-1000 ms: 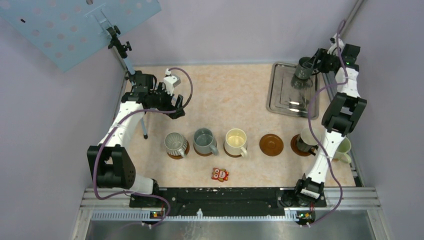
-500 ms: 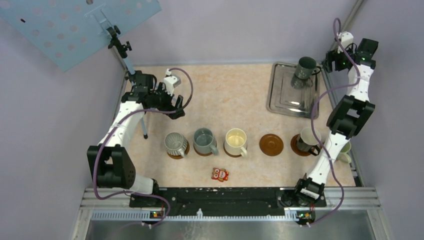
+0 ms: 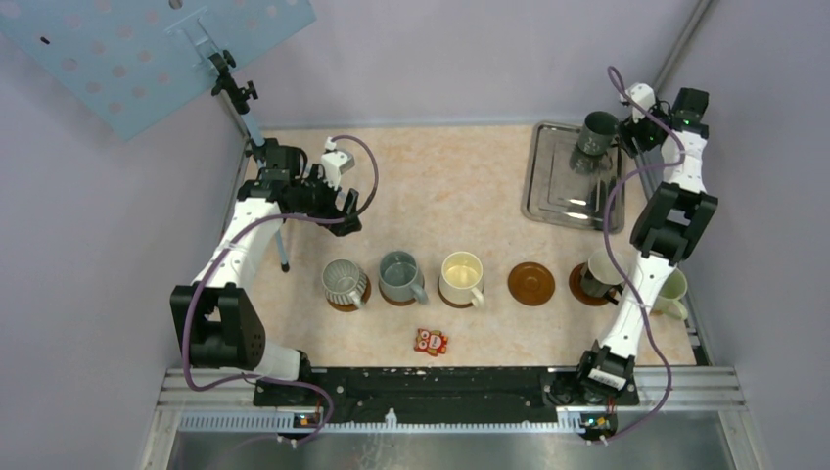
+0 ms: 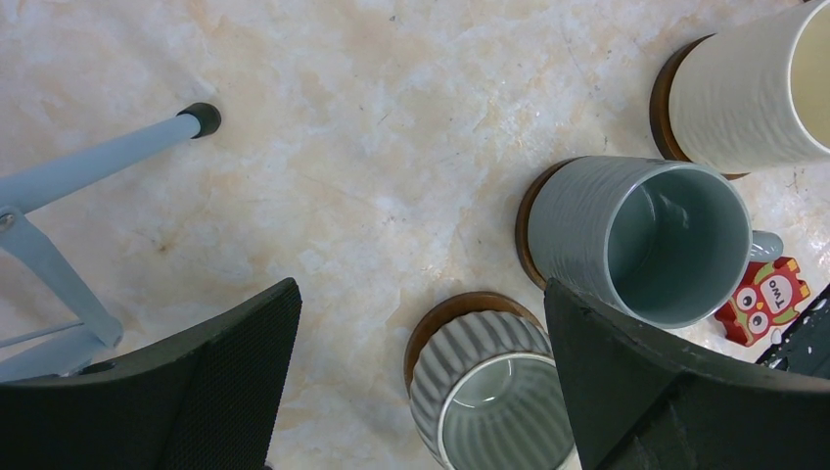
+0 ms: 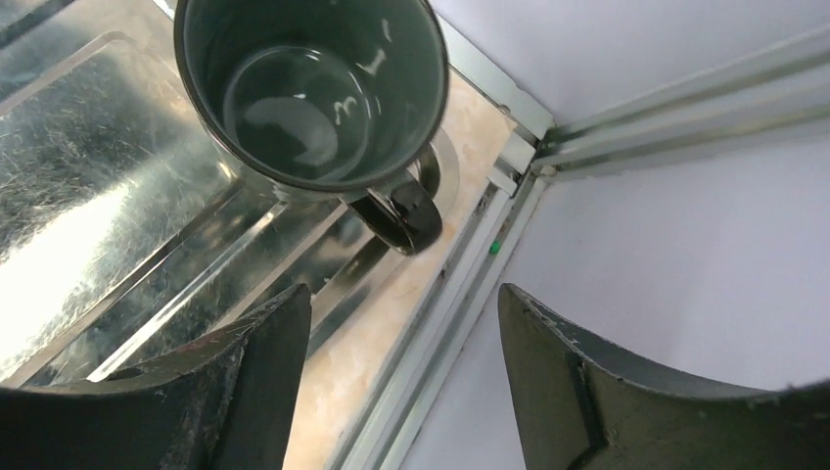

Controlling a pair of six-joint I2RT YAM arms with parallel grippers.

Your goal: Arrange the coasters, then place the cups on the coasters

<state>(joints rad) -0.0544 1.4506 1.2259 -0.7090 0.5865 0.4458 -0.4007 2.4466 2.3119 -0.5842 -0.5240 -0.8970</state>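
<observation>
Three cups stand on coasters in a row: ribbed grey (image 3: 343,281), blue-grey (image 3: 398,275) and cream (image 3: 462,277). To their right lies a bare coaster (image 3: 531,284). Beyond it another cup (image 3: 599,271) sits on a coaster, partly hidden by the right arm. A dark green cup (image 3: 598,131) (image 5: 313,88) stands upright on the metal tray (image 3: 558,191). My right gripper (image 3: 629,130) (image 5: 401,294) is open just right of its handle (image 5: 406,217), holding nothing. My left gripper (image 3: 338,211) (image 4: 421,294) hangs open above the ribbed cup (image 4: 499,401), which sits on a coaster (image 4: 460,308).
A pale green cup (image 3: 673,294) stands at the right edge behind the right arm. A red-and-white packet (image 3: 431,341) lies in front of the row. A tripod leg (image 3: 282,250) stands left of the cups. The side wall and its rail (image 5: 470,294) run close beside the right gripper.
The right gripper drew back to the right, away from the dark green cup, then returned beside its handle. The cup stays on the tray. The left arm has not moved.
</observation>
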